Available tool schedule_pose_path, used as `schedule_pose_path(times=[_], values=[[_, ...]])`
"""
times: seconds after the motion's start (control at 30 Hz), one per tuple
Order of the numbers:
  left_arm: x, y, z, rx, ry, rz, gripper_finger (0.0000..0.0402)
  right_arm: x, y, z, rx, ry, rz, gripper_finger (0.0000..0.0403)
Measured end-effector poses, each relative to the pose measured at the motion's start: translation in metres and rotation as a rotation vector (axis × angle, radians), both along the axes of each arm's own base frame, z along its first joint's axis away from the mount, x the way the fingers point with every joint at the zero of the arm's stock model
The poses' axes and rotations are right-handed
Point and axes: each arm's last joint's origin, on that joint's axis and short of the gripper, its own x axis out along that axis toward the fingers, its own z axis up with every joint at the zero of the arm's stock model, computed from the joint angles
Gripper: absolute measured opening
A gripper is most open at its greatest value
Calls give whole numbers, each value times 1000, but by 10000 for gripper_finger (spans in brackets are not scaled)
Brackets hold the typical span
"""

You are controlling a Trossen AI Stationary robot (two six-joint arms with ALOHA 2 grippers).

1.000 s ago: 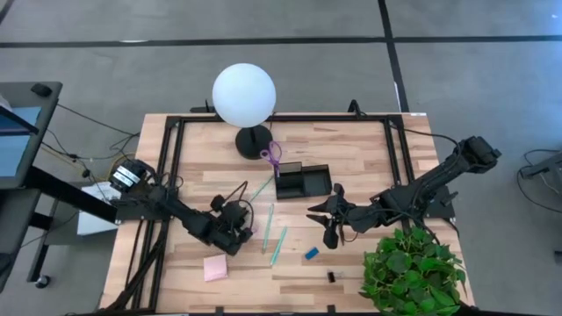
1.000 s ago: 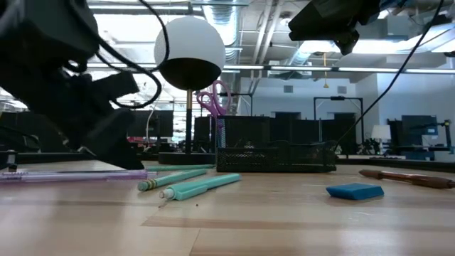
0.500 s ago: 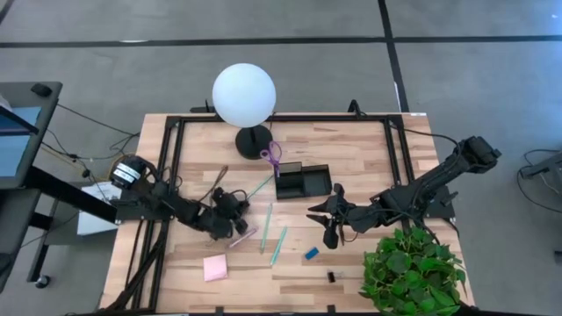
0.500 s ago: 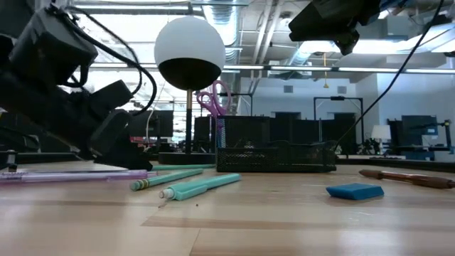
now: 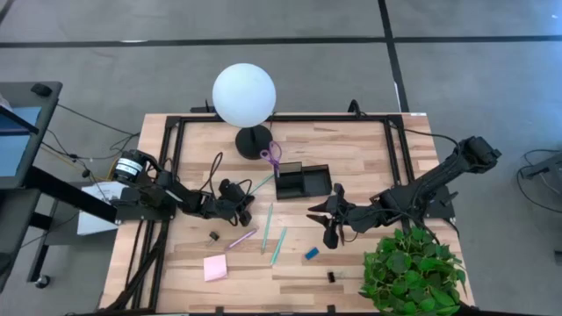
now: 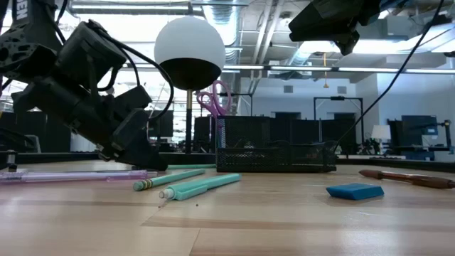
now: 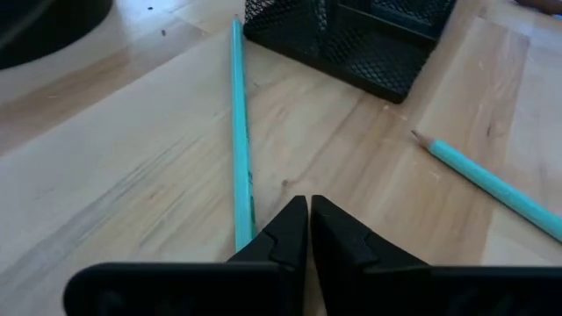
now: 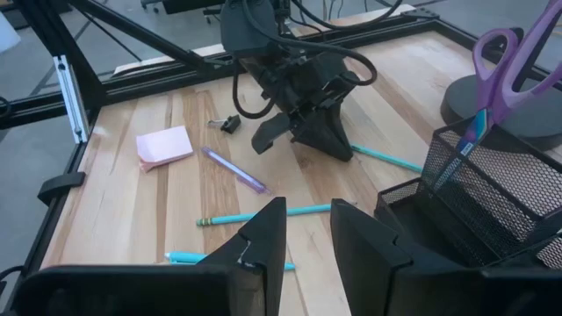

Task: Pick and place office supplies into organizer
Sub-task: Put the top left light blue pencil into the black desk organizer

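From above, the left gripper (image 5: 247, 204) sits left of centre on the worktop (image 5: 351, 154), its jaws together over the end of a thin teal pen (image 5: 261, 186) that slants up to the black organizer (image 5: 303, 181) at centre. Purple scissors (image 5: 273, 155) stand in the organizer's left end. The right gripper (image 5: 322, 217) hangs right of centre, jaws a little apart and empty. Below lie a purple pen (image 5: 242, 238), two more teal pens (image 5: 273, 235), a pink pad (image 5: 215, 267), a blue eraser (image 5: 311, 254) and two black clips (image 5: 213, 235).

At table height, the left gripper (image 6: 146, 153) is low at left, the eraser (image 6: 355, 190) at right.

The left wrist view shows jaws pressed shut beside the teal pen (image 7: 240, 140).

The right wrist view shows its jaws parted, the left gripper (image 8: 329, 140) beyond.
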Motion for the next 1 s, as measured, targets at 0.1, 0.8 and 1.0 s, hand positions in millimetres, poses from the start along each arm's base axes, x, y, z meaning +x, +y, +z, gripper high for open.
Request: schedule_pose_path(times=[0.1, 0.8, 1.0], values=[[0, 1, 0, 1, 0, 8, 6, 0, 0, 0, 0, 0, 0, 88], [6, -9, 12, -11, -169, -42, 0, 0, 0, 0, 1, 0, 1, 88], [8, -10, 15, 93, -143, -116, 0, 0, 0, 0, 1, 0, 1, 88]])
